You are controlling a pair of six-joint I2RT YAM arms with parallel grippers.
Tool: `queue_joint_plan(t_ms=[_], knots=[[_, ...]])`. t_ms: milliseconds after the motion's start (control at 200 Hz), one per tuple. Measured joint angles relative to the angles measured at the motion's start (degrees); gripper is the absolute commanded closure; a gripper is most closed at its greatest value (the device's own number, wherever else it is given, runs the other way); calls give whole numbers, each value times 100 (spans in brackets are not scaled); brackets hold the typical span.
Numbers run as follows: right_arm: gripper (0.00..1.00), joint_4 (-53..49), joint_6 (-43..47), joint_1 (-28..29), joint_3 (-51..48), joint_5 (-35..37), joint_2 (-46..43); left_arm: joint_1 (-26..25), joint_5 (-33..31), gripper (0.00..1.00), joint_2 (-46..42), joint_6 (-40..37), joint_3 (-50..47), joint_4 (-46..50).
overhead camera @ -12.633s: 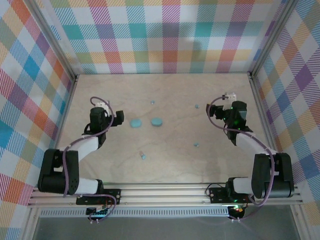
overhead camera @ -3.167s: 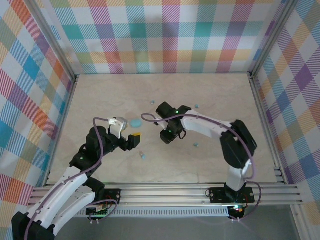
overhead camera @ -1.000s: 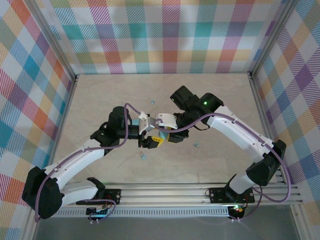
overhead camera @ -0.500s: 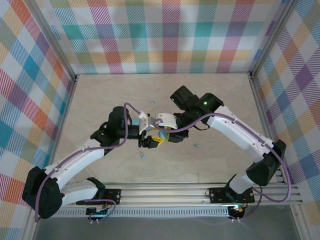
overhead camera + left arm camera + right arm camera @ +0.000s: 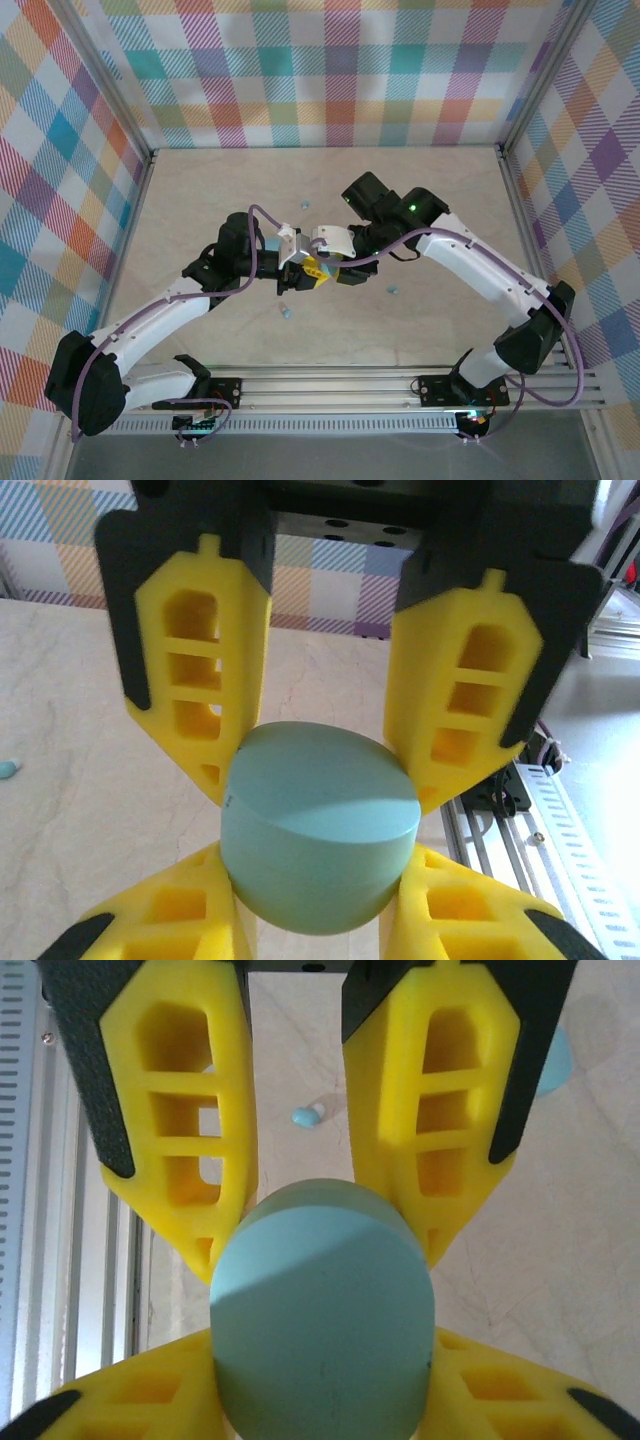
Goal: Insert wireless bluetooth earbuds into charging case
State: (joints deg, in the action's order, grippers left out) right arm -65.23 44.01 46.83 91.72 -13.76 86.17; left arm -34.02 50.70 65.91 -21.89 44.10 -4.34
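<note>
Looking round, possibly matte: teal case [image 5: 318, 840]

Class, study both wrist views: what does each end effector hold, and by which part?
The left end effector and the right end effector both pinch one round blue case by its curved edge, from opposite sides.

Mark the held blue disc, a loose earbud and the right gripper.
Blue disc [image 5: 318, 870]: left wrist view, its curved side wall.
Earbud [image 5: 306, 1116]: right wrist view, its middle.
Right gripper [image 5: 322, 1255]: right wrist view, midway between fingertips.

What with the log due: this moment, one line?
left gripper: shut on disc | right gripper: shut on same disc | earbud: loose
</note>
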Motion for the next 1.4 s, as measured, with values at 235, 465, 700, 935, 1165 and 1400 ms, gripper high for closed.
queue_joint_plan(t_ms=[235,465,700,935,1165,1400], knots=[[10,697,-428,-55,-431,0,-520,2,-387,83,-437,151,-282,-101],[0,1744,-1150,-227,-1121,48,-1388,149,-955,88,-1001,796,-855,-470],[0,2688,-2031,-339,-1674,511,-1626,415,-1316,89,-1333,1604,-1246,-898],[1,3193,-2841,-343,-1797,472,-1268,531,-1257,90,-1373,2162,-1246,-1233],[2,3324,-3134,-348,-1755,422,-966,568,-1106,91,-1178,2409,-1209,-1276],[2,3327,-3132,-372,-1735,313,-901,584,-1023,91,-1016,2529,-1088,-1283]])
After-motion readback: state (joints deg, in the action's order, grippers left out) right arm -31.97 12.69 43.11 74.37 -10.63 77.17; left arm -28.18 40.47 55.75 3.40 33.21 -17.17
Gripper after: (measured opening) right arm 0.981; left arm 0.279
